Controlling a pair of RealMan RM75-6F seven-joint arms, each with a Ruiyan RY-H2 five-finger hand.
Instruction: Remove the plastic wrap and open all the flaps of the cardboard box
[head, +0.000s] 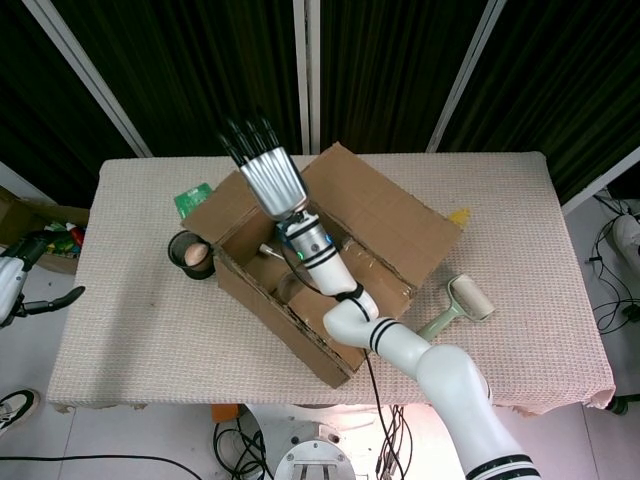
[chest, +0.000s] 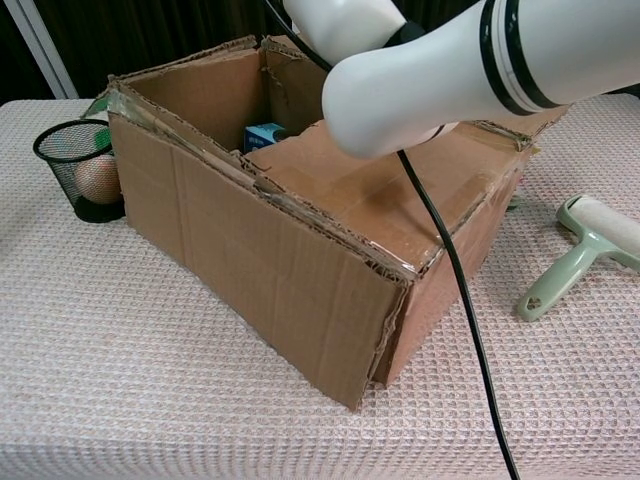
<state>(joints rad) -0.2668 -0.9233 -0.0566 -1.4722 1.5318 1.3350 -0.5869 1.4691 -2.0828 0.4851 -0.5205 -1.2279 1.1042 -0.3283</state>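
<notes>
The cardboard box (head: 300, 325) stands at mid-table, turned at an angle. Its far flap (head: 385, 205) lies spread outward, and its left flap (head: 215, 215) leans out toward the basket. A near flap (chest: 400, 190) lies inward over the right part of the opening. Clear wrap or tape (chest: 250, 180) clings to the torn front rim. A small blue item (chest: 262, 135) sits inside. My right hand (head: 268, 175) hovers over the box's far left corner, fingers straight and apart, holding nothing. Only its arm (chest: 450, 60) fills the chest view. My left hand (head: 18, 285) hangs off the table's left side, fingers apart.
A black mesh basket (head: 190, 255) with a pale ball in it stands just left of the box. A green card (head: 192, 198) lies behind the basket. A green lint roller (head: 460, 300) lies right of the box, with a yellow scrap (head: 458, 215) at the far right corner.
</notes>
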